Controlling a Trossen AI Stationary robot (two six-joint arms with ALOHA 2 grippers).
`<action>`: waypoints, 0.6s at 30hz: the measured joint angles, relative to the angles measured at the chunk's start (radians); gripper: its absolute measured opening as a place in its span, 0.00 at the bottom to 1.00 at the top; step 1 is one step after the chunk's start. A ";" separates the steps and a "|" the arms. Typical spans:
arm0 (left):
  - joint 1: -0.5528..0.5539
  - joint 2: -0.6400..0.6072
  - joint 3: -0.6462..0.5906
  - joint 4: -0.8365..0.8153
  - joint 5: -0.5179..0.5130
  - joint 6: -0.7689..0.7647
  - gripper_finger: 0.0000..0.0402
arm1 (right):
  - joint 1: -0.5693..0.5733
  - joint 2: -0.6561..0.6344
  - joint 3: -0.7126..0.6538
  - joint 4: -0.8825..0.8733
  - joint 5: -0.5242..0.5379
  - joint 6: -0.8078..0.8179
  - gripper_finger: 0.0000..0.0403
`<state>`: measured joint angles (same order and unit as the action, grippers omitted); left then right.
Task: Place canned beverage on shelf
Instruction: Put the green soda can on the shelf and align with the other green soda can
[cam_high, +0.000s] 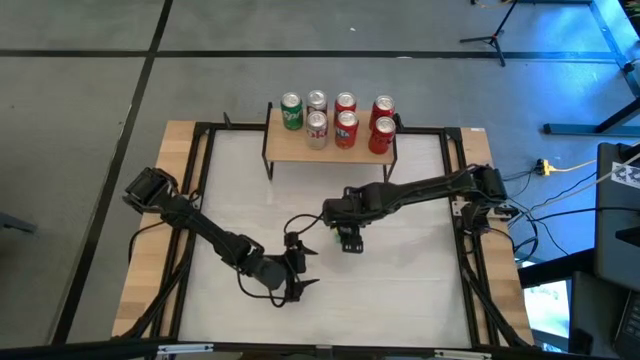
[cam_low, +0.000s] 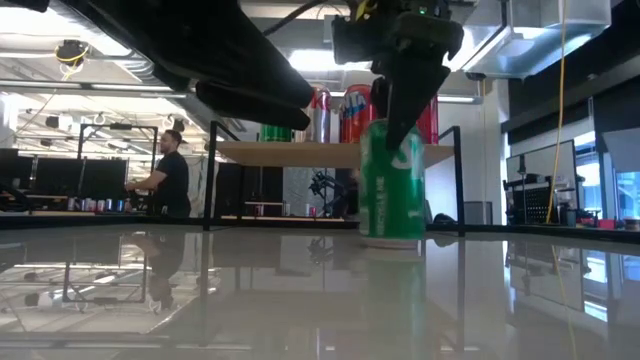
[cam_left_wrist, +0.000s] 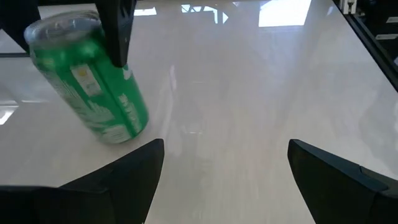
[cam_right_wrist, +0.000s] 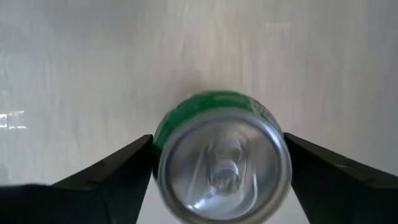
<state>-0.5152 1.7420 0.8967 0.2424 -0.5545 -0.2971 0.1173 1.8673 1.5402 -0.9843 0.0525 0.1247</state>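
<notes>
A green can (cam_low: 392, 190) stands upright on its base on the white tabletop (cam_high: 400, 280), a little in front of the shelf (cam_high: 285, 147). My right gripper (cam_right_wrist: 219, 140) is open and points down over the can. Its fingers stand close on either side of the can's upper part (cam_right_wrist: 224, 162), and I see no hold. In the high view this gripper (cam_high: 349, 240) hides the can. My left gripper (cam_left_wrist: 225, 155) is open and empty near the table's front (cam_high: 298, 272); the can (cam_left_wrist: 93, 87) shows ahead of it.
Several cans (cam_high: 340, 118), green, silver and red, stand on the shelf's wood top, which shows behind the green can in the low view (cam_low: 300, 153). A black frame (cam_high: 455, 200) borders the tabletop. A person (cam_low: 168, 175) stands in the room far behind.
</notes>
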 joint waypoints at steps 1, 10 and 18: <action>0.001 0.000 0.000 0.000 0.000 0.004 0.83 | 0.001 0.001 0.000 0.005 0.000 -0.001 0.85; 0.001 0.000 0.000 -0.003 -0.001 0.012 0.83 | 0.001 -0.002 0.040 -0.025 -0.006 -0.040 0.95; 0.001 0.000 0.000 0.004 -0.013 0.007 0.83 | 0.091 -0.131 0.094 -0.210 0.083 0.075 0.94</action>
<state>-0.5144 1.7420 0.8967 0.2462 -0.5675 -0.2897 0.2082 1.7365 1.6339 -1.1938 0.1356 0.1998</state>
